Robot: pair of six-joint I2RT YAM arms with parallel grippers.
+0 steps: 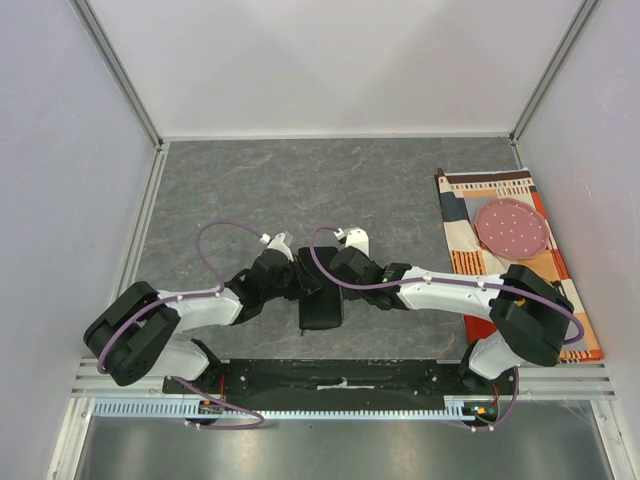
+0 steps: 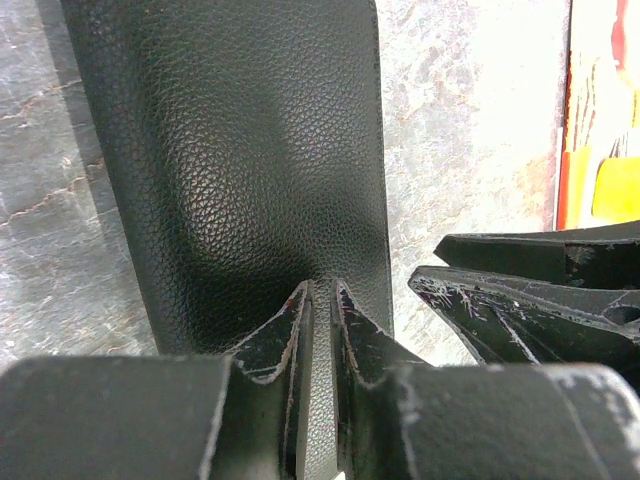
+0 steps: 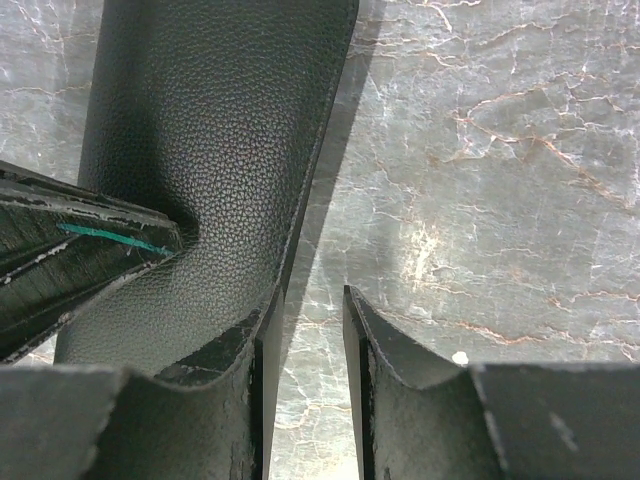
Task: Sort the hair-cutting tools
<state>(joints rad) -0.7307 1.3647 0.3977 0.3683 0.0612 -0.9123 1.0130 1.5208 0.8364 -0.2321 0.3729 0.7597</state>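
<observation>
Left wrist view: left tool (image 2: 322,292) is shut over the top of a soft, likely floppy black pouch (image 2: 250,150); right tool (image 3: 307,305) part-open, empty.

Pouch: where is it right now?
Top view: the pouch lies mid-width on the table, toward the near edge, between the left gripper, shut over its top, and the right gripper.

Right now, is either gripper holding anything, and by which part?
The left gripper is shut over the top of the black pouch, gripping nothing. The right gripper is open beside the pouch's side edge, gripping nothing.
</observation>
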